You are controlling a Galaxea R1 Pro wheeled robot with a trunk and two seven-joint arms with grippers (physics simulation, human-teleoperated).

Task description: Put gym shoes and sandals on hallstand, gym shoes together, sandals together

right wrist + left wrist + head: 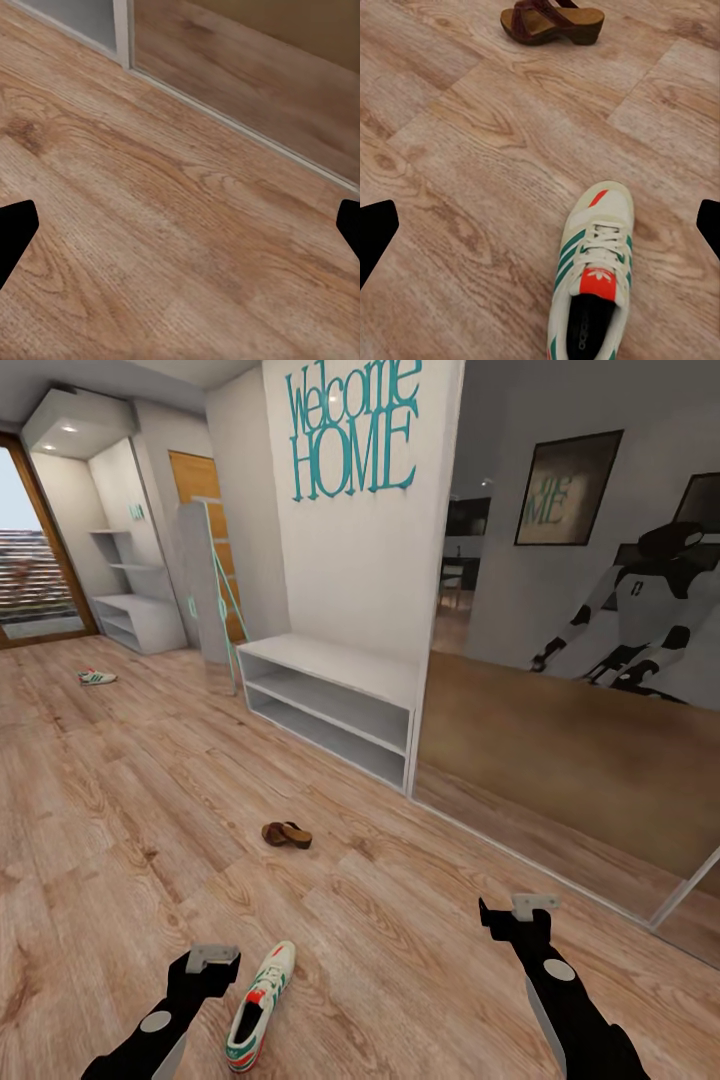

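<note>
One cream-white gym shoe (260, 1005) with green stripes lies on the corridor floor (130, 810) just right of my left gripper (212, 958). In the left wrist view this shoe (592, 270) lies ahead, between the widely spread fingers of the open, empty left gripper (544, 221). One dark brown sandal lies farther ahead; it is visible beyond the shoe. The second gym shoe (97, 677) lies far off at the left. The hallstand (140, 615) with its wall shelves stands at the far left end. My right gripper (530, 908) hangs open over bare floor (180, 225).
A low white shelf bench (330, 705) without upper shelves stands against the "Welcome HOME" wall. To its right a large mirror panel (580, 660) reaches the floor and reflects the robot. A glass door (30, 560) closes the far left end.
</note>
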